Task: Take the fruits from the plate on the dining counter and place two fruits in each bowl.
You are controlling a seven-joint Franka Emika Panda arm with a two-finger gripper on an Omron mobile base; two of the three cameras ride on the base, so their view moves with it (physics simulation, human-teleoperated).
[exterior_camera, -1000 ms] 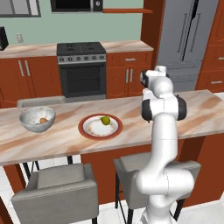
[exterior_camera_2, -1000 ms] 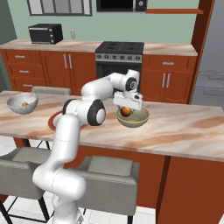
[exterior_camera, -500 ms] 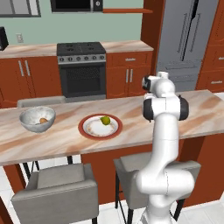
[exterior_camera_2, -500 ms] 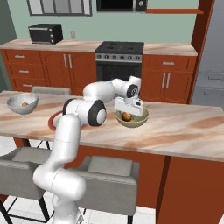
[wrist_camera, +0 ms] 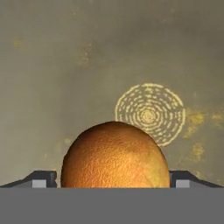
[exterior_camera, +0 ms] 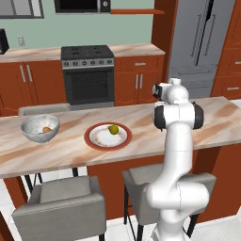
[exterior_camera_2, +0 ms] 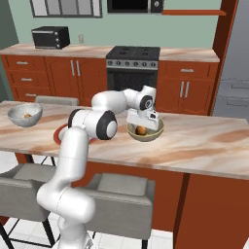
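Kitchen cabinets and a stove stand behind the long marble surface [exterior_camera: 70,146], where an orange fruit [exterior_camera_2: 140,130] lies in the olive-tan bowl [exterior_camera_2: 156,132] toward the right end, between the tips of the tool [exterior_camera_2: 142,122], whose jaws stand spread clear of it on either side. Outward, the plate [exterior_camera: 92,140] at mid-surface carries one yellow-green fruit [exterior_camera: 113,129], and the speckled bowl [exterior_camera: 33,126] near the left end shows one orange fruit [exterior_camera: 46,130]. By my reckoning, about a quarter of the work remains, though part of each bowl's inside is hidden.
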